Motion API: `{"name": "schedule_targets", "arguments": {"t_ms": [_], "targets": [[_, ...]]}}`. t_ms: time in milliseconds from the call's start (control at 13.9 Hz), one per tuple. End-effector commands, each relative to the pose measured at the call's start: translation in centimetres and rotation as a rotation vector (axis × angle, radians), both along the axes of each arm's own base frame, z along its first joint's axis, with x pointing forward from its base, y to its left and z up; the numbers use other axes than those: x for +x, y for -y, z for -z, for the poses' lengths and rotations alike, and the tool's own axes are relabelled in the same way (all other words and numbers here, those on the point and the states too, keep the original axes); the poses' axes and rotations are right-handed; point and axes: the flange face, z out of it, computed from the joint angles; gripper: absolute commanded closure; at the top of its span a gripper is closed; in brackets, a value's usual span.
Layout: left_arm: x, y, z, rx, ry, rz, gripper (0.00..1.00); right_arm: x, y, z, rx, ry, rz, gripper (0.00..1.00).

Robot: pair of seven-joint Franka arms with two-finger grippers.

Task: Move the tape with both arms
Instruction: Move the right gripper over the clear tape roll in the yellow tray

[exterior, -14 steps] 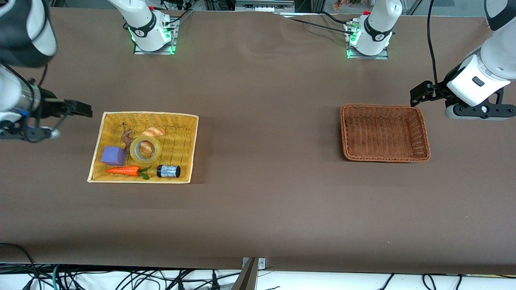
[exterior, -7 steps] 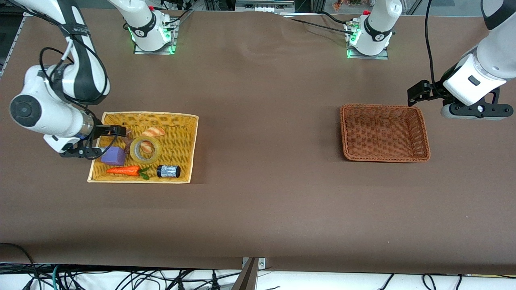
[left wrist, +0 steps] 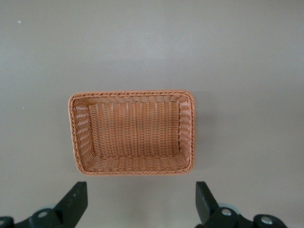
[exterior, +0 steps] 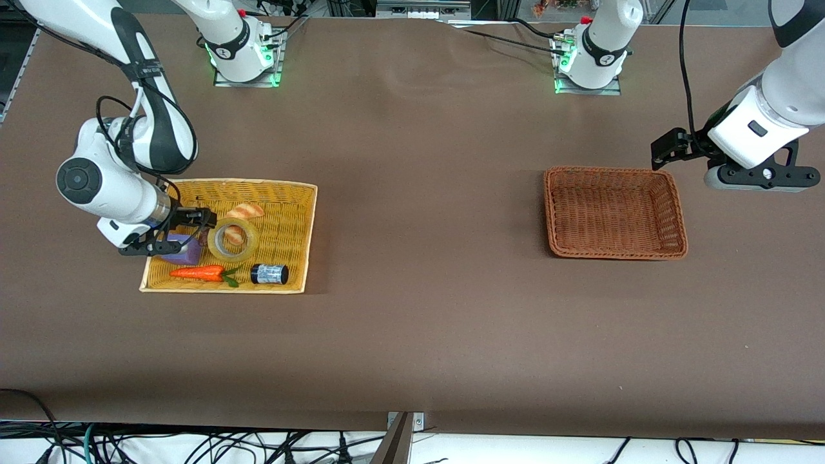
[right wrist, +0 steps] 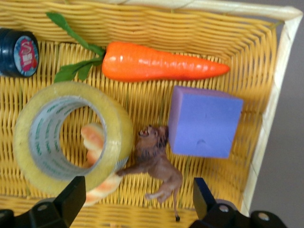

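Observation:
The tape (exterior: 232,239), a translucent yellowish ring, lies in the yellow basket (exterior: 293,212), leaning on a bread roll (exterior: 245,211). It also shows in the right wrist view (right wrist: 71,135), beside a brown lion figure (right wrist: 154,164). My right gripper (exterior: 196,219) is open and empty, low over the basket above the lion figure, next to the tape. My left gripper (exterior: 667,147) is open and empty, in the air beside the brown basket (exterior: 615,171) at the left arm's end, which also shows in the left wrist view (left wrist: 133,96).
The yellow basket also holds a purple block (exterior: 181,250), a toy carrot (exterior: 196,273) and a small black cylinder (exterior: 269,274) with a pale label. The brown basket holds nothing. Bare brown table (exterior: 425,212) lies between the baskets.
My right arm has swung in from the table's end and come down over the yellow basket, its gripper now beside the tape. My left arm has barely moved.

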Motion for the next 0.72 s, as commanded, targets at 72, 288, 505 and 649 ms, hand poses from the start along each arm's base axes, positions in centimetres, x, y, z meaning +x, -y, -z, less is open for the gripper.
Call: {"name": "schedule_targets", "arguments": {"t_ms": [72,288,505,649], "targets": [[0.0,0.1,-0.8,0.006,0.000,0.016,0.00,1.4,-0.3,-1.8,0.007,0.052,0.010,0.00],[0.0,0.1,-0.8,0.006,0.000,0.016,0.00,2.9,-0.3,-3.5,0.009,0.098,0.014,0.00],[0.0,0.1,-0.8,0.006,0.000,0.016,0.00,3.6,-0.4,-2.1,0.009,0.119,0.015,0.00],[0.0,0.1,-0.8,0.006,0.000,0.016,0.00,3.6,-0.7,0.3,0.009,0.115,0.008,0.00]]}}
